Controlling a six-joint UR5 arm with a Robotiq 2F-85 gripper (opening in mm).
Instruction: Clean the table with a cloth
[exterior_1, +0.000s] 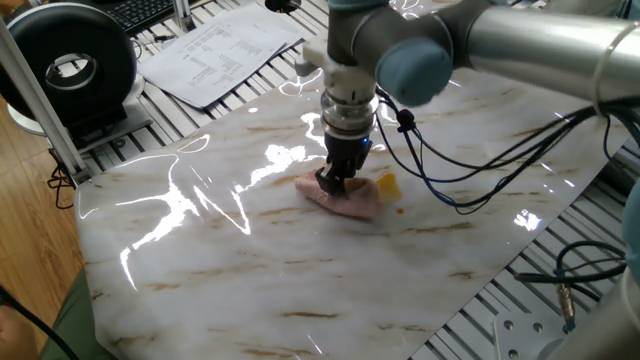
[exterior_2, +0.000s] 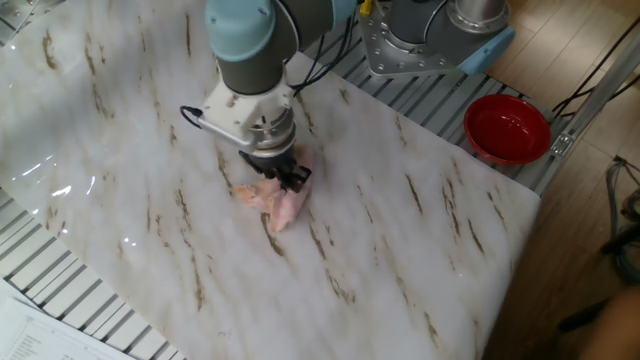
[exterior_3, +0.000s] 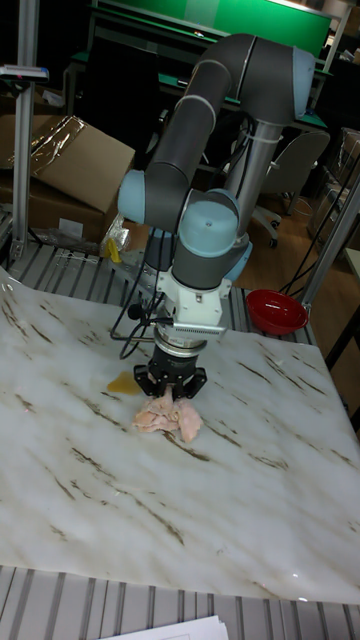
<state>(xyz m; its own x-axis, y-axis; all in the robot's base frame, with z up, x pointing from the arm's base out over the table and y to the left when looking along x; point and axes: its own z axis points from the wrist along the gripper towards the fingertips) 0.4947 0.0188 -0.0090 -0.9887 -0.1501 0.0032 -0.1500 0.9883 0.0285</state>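
The gripper (exterior_1: 336, 180) is clenched on the top of the cloth (exterior_1: 345, 199), its two fingers pinching a bunched ridge of the pink terry while the rest of the rag lies bunched in folds on the counter (exterior_1: 300, 270). In the other fixed view the same grasp shows, the gripper (exterior_2: 283, 177) pressing down on the cloth (exterior_2: 272, 201) with the loose end trailing toward 6 o'clock. The tall fixed view has the gripper (exterior_3: 170, 385) directly over the cloth (exterior_3: 166, 417), which sits a little left of the counter's (exterior_3: 200, 510) middle.

Just beside the cloth, at about 2 o'clock in one fixed view, lies an orange-yellow spill (exterior_1: 386, 185), with a tiny spot a little further out at about 4 o'clock; in the tall fixed view a yellowish smear (exterior_3: 122, 382) shows at roughly 10 o'clock of the rag.

The risks, as I judge them: only a small pinch holds the rag, so drag on the glossy sheet could tug it free. The cloth could also smear the liquid wider rather than lift it. Too much downward force may ruck up the thin sheet, which already shows wavy reflections. The cables (exterior_1: 470, 175) looping from the wrist might drag across the wet patch.

The arm stands nearly upright over the work, wrist vertical, forearm rising steeply toward the base beyond the far edge, near the red bowl (exterior_3: 276, 311).
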